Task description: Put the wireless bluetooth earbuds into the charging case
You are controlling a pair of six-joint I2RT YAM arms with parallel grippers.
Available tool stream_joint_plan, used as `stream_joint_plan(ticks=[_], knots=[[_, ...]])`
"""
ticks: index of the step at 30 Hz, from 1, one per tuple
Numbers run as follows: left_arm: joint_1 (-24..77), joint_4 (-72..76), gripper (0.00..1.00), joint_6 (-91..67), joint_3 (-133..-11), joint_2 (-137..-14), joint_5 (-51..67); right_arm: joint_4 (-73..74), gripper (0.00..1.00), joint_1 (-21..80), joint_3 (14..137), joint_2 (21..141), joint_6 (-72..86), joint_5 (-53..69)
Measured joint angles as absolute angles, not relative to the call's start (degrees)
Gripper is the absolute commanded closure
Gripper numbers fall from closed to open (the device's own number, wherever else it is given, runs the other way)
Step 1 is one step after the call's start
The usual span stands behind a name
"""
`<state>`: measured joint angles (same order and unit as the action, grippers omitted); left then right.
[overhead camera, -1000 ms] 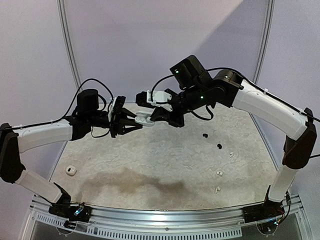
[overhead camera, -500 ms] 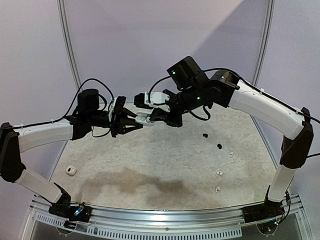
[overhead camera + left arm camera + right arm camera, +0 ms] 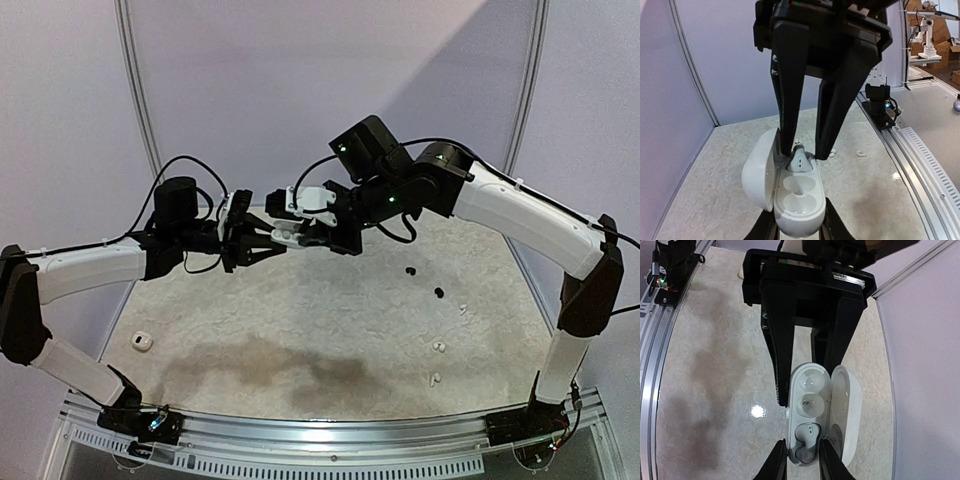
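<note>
Starting at the far left of the table (image 3: 330,300), a small white object (image 3: 141,342) is lying on its own, too small to identify, with a dark shadow lying over the surface just to its right. Moving in, the left arm is reaching up and across, and the left gripper (image 3: 265,243) is clamping the charging case (image 3: 797,200) by its rounded end, holding it in the air well above the table with the lid (image 3: 757,172) swinging wide open to one side. The recesses nearest those clenched fingers are showing empty. Now to the middle, where the two arms are meeting: the right gripper (image 3: 805,152) is coming down onto the far end of the case, its two dark fingers parted and released, standing either side of a white earbud (image 3: 800,161). That bud is sitting in the case's end recess, between the fingertips, and in the right wrist view the tips are flanking the case body rather than pinching the bud. Over to the right, a black earbud (image 3: 409,270) and a second black earbud (image 3: 438,292) are lying near each other on the table, below the right arm's forearm. In front of them, toward the front edge, three loose white earbuds (image 3: 438,347) are lying scattered, apart from one another and well apart from the raised case.
</note>
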<state>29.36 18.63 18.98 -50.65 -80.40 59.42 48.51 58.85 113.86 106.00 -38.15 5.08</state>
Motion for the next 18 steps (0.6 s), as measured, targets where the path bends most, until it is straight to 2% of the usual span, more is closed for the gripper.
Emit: stream_joint_plan(ticks=[10,18], knots=[[29.3,20.4,1.0,12.3,-50.7,-80.4,57.9,44.1,0.69,58.8,112.7,103.4,-34.2,6.4],[29.2,21.1,1.0,6.9,-50.6,-80.4,55.9,34.9,0.52,55.1,109.8,96.3,-23.4,11.1]])
